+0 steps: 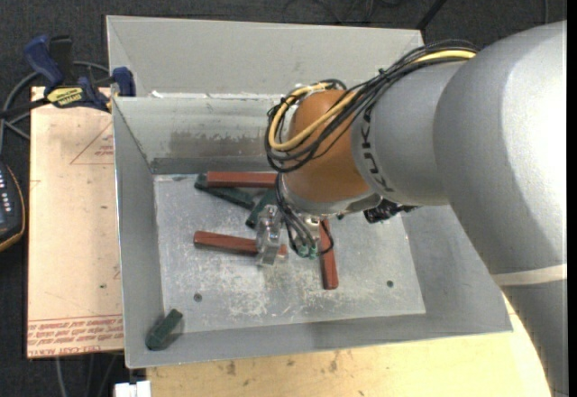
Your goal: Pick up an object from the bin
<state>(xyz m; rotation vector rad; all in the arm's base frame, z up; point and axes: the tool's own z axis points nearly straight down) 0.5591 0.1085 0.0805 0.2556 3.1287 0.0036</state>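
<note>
The jaws, their state impossible to tell, are being held low mid-bin [133, 206] over the right end of a red-brown bar [225, 243] stretching toward nine o'clock. Its narrow sides are best being straddled squarely, with the second bar [330, 271] at four o'clock being avoided.

The big grey arm [505, 143] is extending in from the right side and is bending downward at its wrist. An orange cover [320, 156] is sitting on the wrist. Yellow and black cables [361, 90] are running along the arm and are looping around this cover. Under the cover the gripper [270, 240] is pointing down and a little to the left, hanging low, with some thin wires dangling just beside it.
</note>
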